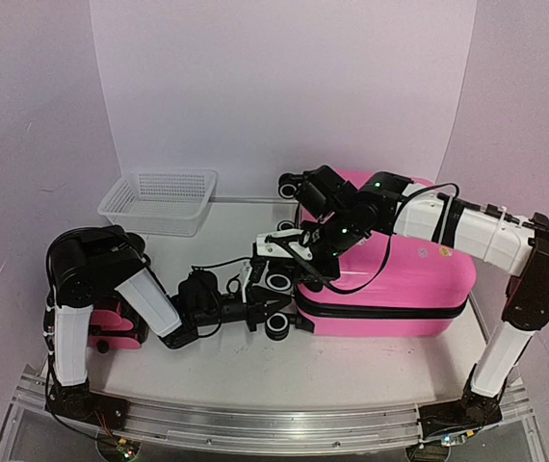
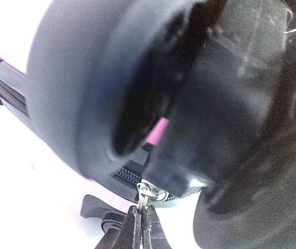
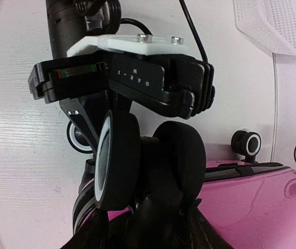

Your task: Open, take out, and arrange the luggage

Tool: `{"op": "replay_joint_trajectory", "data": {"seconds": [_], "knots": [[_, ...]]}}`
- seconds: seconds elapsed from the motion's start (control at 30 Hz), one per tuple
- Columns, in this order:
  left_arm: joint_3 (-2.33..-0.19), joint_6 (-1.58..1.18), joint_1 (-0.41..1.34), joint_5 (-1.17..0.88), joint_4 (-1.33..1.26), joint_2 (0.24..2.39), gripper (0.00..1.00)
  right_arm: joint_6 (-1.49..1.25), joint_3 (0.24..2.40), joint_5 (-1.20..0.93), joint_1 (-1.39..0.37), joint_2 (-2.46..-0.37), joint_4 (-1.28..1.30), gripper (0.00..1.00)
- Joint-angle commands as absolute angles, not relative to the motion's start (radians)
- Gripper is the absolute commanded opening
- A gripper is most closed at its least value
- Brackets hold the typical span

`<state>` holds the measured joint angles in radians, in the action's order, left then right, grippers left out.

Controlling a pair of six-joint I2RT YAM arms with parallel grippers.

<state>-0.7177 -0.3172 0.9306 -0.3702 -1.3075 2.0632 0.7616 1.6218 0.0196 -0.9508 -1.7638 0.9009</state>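
Note:
The pink luggage point(image 1: 400, 279) lies flat on the table, its black wheels facing left. My left gripper point(image 1: 260, 313) sits low at the wheel end. In the left wrist view this gripper point(image 2: 144, 210) is shut on the metal zipper pull point(image 2: 145, 196) of the black zipper trim, just below a big blurred wheel point(image 2: 96, 88). My right gripper point(image 1: 289, 252) reaches over the shell from the right. In the right wrist view its fingers point(image 3: 88, 228) flank a double caster wheel point(image 3: 153, 155) and press on it, with pink shell point(image 3: 252, 207) beside it.
A white mesh basket point(image 1: 159, 200) stands at the back left, its corner point(image 3: 272, 21) showing in the right wrist view. A small pink and black object point(image 1: 118, 327) lies under the left arm's elbow. Backdrop walls enclose the table at the back and on both sides.

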Motion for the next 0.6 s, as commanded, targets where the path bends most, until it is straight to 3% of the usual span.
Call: {"op": "replay_joint_trajectory", "data": {"seconds": [0.0, 0.4, 0.57], "knots": [[-0.737, -0.336, 0.860, -0.330, -1.248, 2.009, 0.00, 0.842, 1.634, -0.126, -0.915, -1.704, 1.255, 0.00], [-0.936, -0.332, 0.730, -0.477, -1.003, 2.046, 0.00, 0.866, 1.567, -0.154, -0.919, -1.698, 1.280, 0.00], [-0.979, -0.254, 0.722, -0.392, -0.877, 1.999, 0.00, 0.914, 1.526, -0.179, -0.921, -1.663, 1.302, 0.00]]}}
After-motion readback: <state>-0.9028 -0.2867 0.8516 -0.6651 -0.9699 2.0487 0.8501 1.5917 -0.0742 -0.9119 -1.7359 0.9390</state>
